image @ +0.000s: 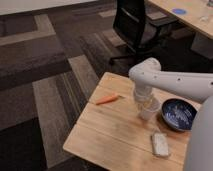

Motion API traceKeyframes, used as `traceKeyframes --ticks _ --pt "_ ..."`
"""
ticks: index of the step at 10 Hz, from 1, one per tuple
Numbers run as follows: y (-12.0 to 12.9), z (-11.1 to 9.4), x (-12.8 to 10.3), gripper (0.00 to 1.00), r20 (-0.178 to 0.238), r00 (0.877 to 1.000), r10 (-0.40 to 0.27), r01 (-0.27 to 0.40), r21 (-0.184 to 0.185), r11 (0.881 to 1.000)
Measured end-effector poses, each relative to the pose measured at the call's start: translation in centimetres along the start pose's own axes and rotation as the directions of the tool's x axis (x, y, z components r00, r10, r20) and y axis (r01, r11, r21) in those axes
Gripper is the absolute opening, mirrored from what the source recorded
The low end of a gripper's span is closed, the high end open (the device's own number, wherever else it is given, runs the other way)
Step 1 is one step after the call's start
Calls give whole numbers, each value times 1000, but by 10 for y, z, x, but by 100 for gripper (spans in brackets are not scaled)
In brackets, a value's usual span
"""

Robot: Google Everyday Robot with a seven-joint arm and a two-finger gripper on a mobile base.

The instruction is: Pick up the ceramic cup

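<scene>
The ceramic cup [149,110] is small, white and handleless. It stands upright on the wooden table [112,132], just left of the dark blue bowl [178,114]. My gripper [144,101] points down at the end of the white arm and sits right at the cup's rim, covering part of its near left side. The arm reaches in from the right edge of the view. The cup rests on the table.
An orange carrot [107,99] lies on the table left of the cup. A flat white-grey object [160,144] lies near the front edge. A black office chair [135,25] stands behind the table, and another desk [187,17] is at the top right. Patterned carpet covers the floor.
</scene>
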Motion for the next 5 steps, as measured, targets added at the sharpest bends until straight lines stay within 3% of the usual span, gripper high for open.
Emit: traceKeyframes --ticks 2,4,5 --pt "9 -22 -7 0 28 1000 4 -4 22 1000" --pt "12 -65 -23 0 85 996 35 -39 41 998" --pt "11 -94 -33 0 135 990 50 -57 47 997"
